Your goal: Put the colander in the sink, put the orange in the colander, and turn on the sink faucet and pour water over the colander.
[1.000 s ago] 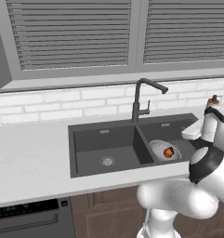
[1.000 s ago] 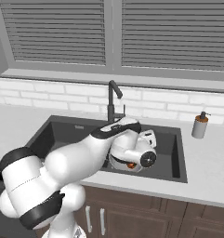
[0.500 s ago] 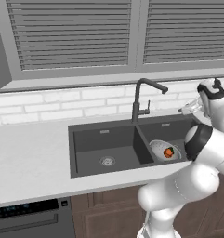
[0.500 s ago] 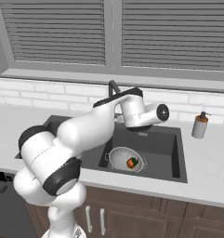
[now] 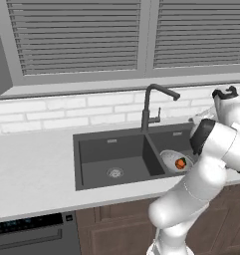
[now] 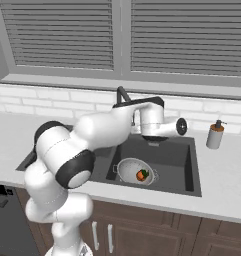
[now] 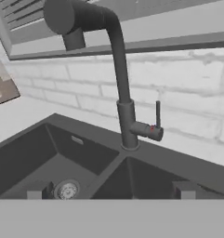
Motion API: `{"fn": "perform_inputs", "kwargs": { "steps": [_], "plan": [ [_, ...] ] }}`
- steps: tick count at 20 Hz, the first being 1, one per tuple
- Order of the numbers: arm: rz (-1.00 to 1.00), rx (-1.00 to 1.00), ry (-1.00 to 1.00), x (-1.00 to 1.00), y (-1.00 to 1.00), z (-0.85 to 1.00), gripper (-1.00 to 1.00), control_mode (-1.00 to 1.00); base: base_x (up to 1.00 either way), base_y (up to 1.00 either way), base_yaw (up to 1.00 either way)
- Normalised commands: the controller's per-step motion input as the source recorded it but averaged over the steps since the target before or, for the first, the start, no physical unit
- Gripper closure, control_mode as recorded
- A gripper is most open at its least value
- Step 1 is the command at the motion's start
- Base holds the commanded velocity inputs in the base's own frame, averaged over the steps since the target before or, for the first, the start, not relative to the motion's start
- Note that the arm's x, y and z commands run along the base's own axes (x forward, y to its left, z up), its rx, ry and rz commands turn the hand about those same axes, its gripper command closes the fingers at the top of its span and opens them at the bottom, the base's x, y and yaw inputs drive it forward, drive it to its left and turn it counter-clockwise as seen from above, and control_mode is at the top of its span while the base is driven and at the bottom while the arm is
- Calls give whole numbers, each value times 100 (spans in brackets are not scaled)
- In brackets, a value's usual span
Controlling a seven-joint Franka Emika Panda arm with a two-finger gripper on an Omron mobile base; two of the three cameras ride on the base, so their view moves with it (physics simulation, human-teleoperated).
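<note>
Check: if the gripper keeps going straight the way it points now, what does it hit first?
Probably the sink faucet: its upright stem and side lever sit dead ahead of the gripper, jaws open. Depth is unclear.

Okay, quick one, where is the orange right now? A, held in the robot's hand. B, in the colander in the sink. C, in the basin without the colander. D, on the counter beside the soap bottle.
B: the orange sits inside the white colander, which rests in one basin of the sink.

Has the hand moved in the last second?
Yes. The hand rose from the colander and now hangs above the sink, level with the faucet.
</note>
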Motion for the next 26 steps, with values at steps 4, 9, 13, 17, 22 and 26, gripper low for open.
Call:
{"fn": "perform_inputs", "kwargs": {
  "steps": [4,9,13,17,22,26],
  "plan": [
    [29,7,0,62,0,-45,-100,-100,0,0,0],
    [53,4,-7,54,-1,-56,-100,-100,0,0,0],
    [54,4,-14,29,0,-31,-100,-100,0,0,0],
    [50,7,-15,2,0,-25,-100,-100,0,0,0],
    [23,12,-6,0,11,-5,-100,-100,0,0,0],
    [-8,1,-12,-2,16,0,-100,-100,0,0,0]
  ]
}}
